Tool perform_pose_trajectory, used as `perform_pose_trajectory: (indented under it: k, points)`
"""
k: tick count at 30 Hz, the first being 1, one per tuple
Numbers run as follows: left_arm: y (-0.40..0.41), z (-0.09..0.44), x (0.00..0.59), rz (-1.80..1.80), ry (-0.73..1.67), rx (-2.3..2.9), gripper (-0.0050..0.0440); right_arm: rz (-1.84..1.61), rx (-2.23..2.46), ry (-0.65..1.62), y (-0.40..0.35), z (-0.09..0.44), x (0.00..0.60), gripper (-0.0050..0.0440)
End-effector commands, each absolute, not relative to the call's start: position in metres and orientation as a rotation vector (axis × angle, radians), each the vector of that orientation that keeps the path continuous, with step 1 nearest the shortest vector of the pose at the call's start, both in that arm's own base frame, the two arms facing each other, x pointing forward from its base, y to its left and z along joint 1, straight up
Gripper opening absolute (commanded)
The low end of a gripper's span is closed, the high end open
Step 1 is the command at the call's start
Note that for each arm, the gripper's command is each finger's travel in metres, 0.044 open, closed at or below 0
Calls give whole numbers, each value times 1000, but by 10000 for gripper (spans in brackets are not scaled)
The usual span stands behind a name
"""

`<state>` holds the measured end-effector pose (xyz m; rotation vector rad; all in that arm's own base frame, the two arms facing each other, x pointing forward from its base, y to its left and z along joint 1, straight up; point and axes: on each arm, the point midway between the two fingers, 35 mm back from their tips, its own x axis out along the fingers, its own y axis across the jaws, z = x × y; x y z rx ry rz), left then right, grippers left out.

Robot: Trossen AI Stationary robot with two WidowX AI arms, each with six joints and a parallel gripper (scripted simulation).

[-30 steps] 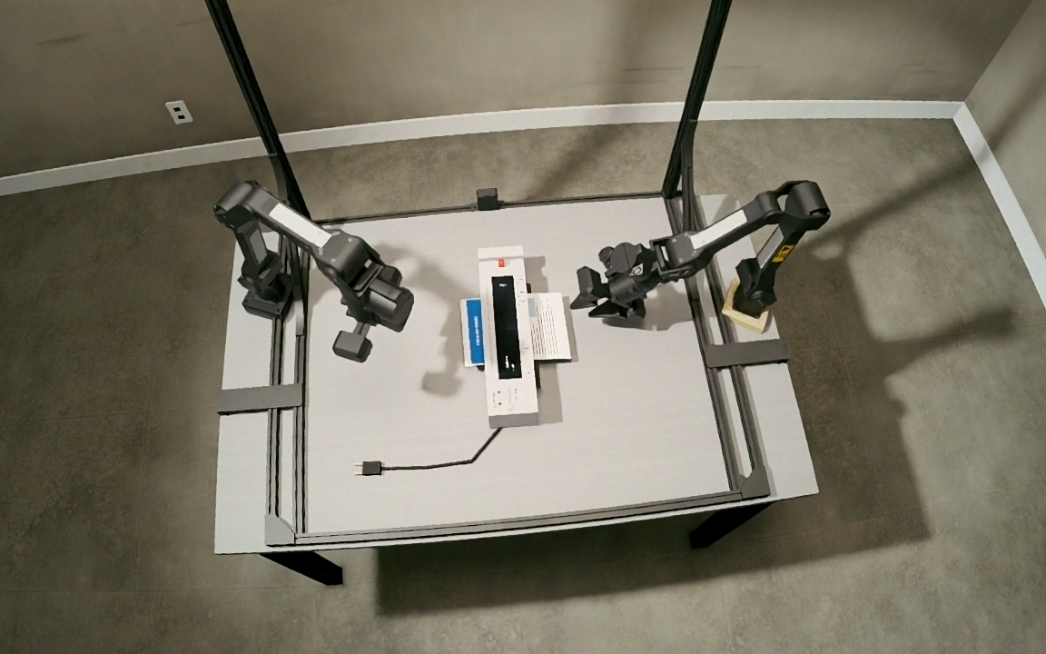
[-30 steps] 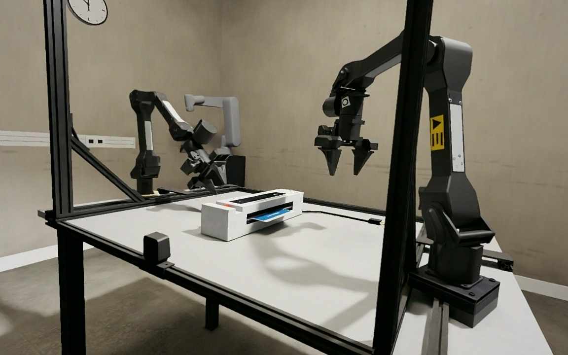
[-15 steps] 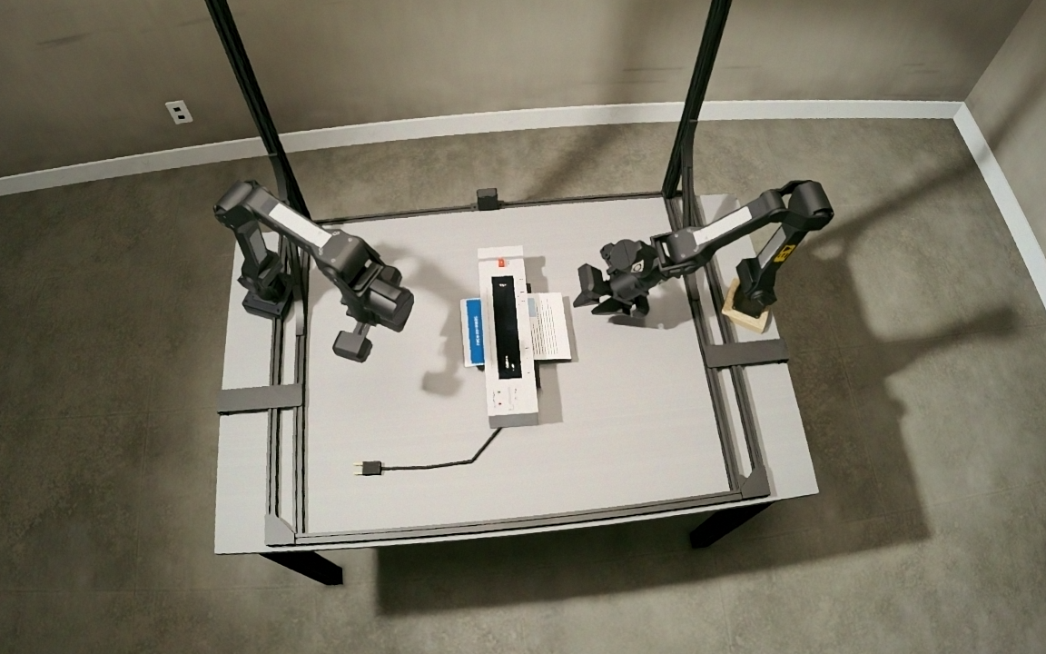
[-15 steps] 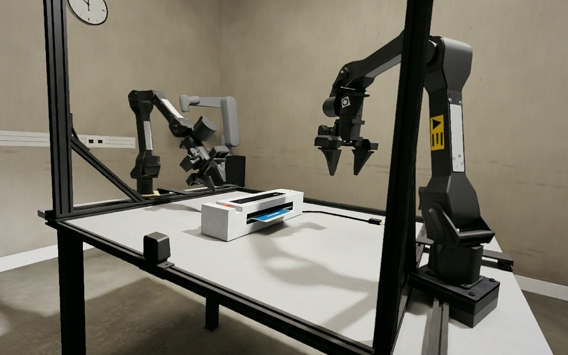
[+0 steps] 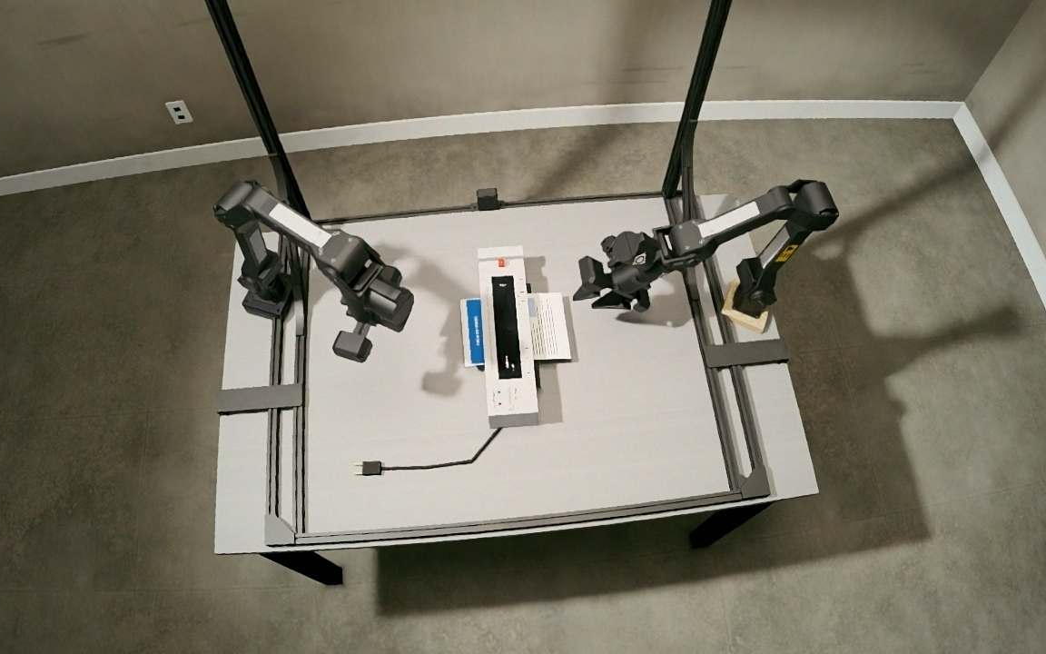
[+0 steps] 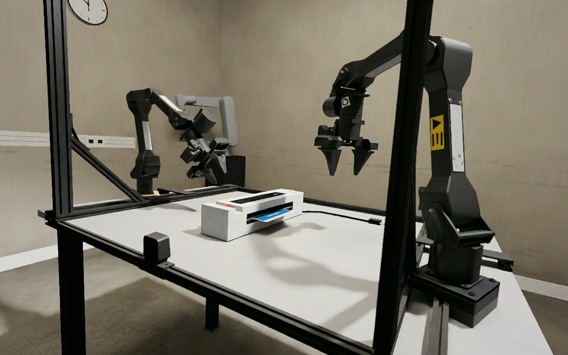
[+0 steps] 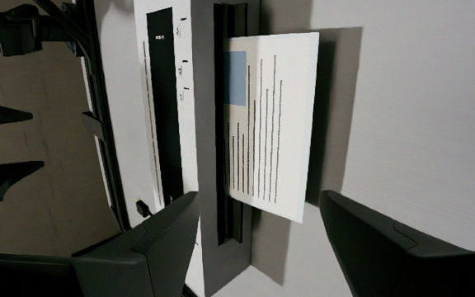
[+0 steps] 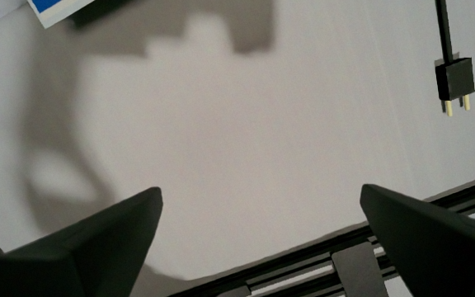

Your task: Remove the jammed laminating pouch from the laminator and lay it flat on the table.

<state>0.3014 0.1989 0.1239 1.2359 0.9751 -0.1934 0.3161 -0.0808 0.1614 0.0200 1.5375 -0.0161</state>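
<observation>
The laminator [image 5: 510, 400] [image 6: 215, 220] [image 7: 205, 124] stands upright on the table, with an orange-red key [image 5: 501, 262] [image 6: 225, 204] near one end; its label is unreadable. The pouch [image 5: 551, 325] [image 6: 272, 215] [image 7: 293, 124] [image 8: 56, 16] passes through the slot: its blue part sticks out on the right arm's side, its lined part on the left arm's side. Its middle is hidden. My left gripper [image 5: 587, 297] [image 6: 220, 176] [image 7: 260, 200] is open and empty, off the lined end. My right gripper [image 6: 344, 173] [image 8: 261, 195] is open and empty, above the table on the blue side.
The power cord [image 5: 429, 467] [image 6: 334, 214] [image 8: 444, 33] runs from the laminator's end to its plug [image 5: 370, 467] [image 6: 374, 221] [image 7: 142, 209] [image 8: 460, 78]. Dark frame rails border the table, with tall posts [image 5: 693, 97] [image 6: 398, 220] near both arms.
</observation>
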Motion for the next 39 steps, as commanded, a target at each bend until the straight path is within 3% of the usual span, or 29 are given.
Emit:
perform_pose_trajectory:
  k: [1, 39]
  points:
    - [199, 134, 303, -180, 961, 1248, 268, -21, 14, 1509, -81, 170, 317, 440]
    - [199, 139, 304, -179, 958, 1250, 268, -21, 14, 1509, -81, 170, 317, 440]
